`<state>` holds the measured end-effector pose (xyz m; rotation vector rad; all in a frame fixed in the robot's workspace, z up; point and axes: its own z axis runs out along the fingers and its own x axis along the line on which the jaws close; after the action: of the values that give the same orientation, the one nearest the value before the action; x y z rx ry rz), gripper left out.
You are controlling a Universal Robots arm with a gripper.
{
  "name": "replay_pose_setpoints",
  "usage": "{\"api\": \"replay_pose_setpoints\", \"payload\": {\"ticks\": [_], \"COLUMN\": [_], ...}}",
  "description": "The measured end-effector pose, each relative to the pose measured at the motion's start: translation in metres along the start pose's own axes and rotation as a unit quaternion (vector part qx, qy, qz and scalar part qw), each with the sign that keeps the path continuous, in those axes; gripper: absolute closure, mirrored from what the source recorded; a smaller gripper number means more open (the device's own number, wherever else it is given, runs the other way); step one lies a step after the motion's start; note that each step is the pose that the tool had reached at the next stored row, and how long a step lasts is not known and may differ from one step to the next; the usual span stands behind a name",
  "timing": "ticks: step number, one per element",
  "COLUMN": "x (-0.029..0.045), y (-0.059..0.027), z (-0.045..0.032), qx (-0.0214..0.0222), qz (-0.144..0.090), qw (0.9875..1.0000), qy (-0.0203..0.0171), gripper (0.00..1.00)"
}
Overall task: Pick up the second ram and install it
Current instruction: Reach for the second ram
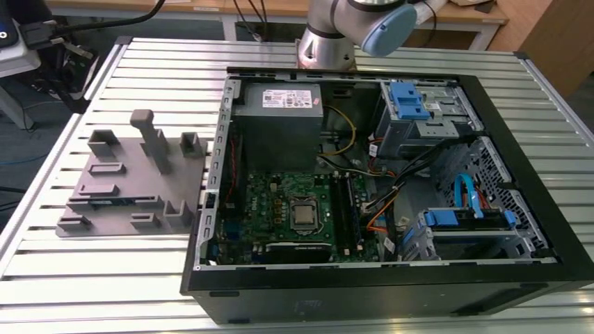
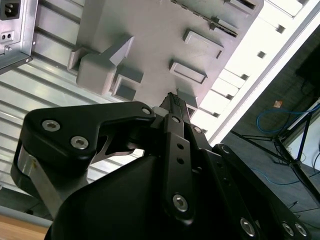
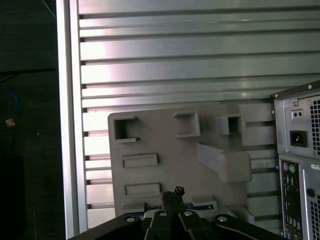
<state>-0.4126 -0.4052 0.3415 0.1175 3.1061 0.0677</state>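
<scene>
Your gripper (image 3: 172, 192) hangs above the grey block (image 3: 165, 145), fingers pressed together and empty. The second ram (image 3: 201, 206) lies in a slot of that block. The computer case (image 3: 300, 150) stands just beside the block, with bare slatted table (image 3: 175, 55) on its other sides.

Silver aluminium desk (image 1: 167, 59), built of long parallel slats with narrow dark grooves between them. Bears two items directly.

Toward the exterior view's left: flat grey plastic block (image 1: 130, 184) with raised slots, pockets and one upright post, lying flat across the slats.

Toward the exterior view's right: large black computer case (image 1: 371, 299), laid on its side, open face up.

Set just beside each other; contact between them not discernible.

In the first wrist view: grey plastic block (image 3: 170, 150) flat on the desk (image 3: 175, 50), with the computer case (image 3: 300, 150) rear panel alongside.
</scene>
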Motion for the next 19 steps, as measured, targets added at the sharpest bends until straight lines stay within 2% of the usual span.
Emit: {"api": "replay_pose_setpoints", "payload": {"ticks": [19], "x": [0.0069], "y": [-0.0043], "z": [0.0095], "qx": [-0.0001], "qz": [0.000], "qw": [1.0000], "qy": [-0.0001], "gripper": [0.89]}}
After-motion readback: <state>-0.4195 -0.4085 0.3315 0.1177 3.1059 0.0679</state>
